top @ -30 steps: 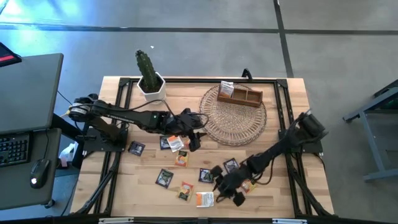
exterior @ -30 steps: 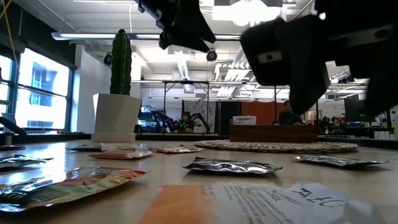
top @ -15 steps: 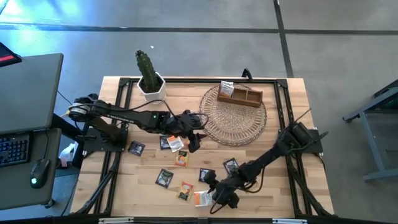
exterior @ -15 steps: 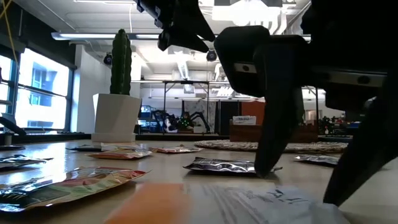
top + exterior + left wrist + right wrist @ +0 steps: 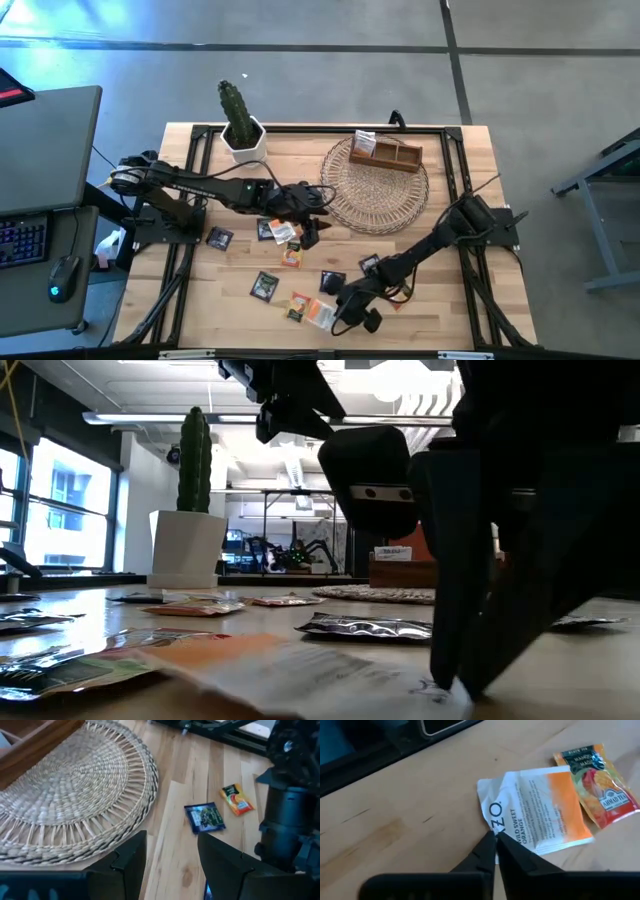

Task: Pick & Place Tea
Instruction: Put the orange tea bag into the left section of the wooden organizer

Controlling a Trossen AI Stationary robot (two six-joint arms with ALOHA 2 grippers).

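Observation:
Several tea sachets lie flat on the wooden table (image 5: 450,300). One orange-and-white sachet (image 5: 540,815) (image 5: 318,314) is near the table's front edge, and my right gripper (image 5: 495,840) (image 5: 345,316) is shut on it. A yellow-orange sachet (image 5: 600,785) lies flat beside it. My left gripper (image 5: 170,860) (image 5: 310,228) hangs open above the table next to the round wicker mat (image 5: 375,185), holding nothing. A dark sachet (image 5: 205,817) and an orange one (image 5: 236,800) lie on the table beyond it. My right gripper pinches the sachet's white end (image 5: 495,826) at its edge, between the two fingertips. The fingers (image 5: 470,650) come from above and point down at the table. The sachet's orange end (image 5: 220,652) is low over the table, toward the table's left.
A brown wooden box (image 5: 385,152) stands on the far part of the mat. A cactus in a white pot (image 5: 240,125) is at the far left. More sachets (image 5: 265,285) are scattered over the table's middle and front. Black frame rails (image 5: 190,200) run along the table's sides.
My right gripper has gone toward the table's left edge and down onto the orange-and-white sachet, and has shut on its white end. The sachet has slid a little leftward and turned.

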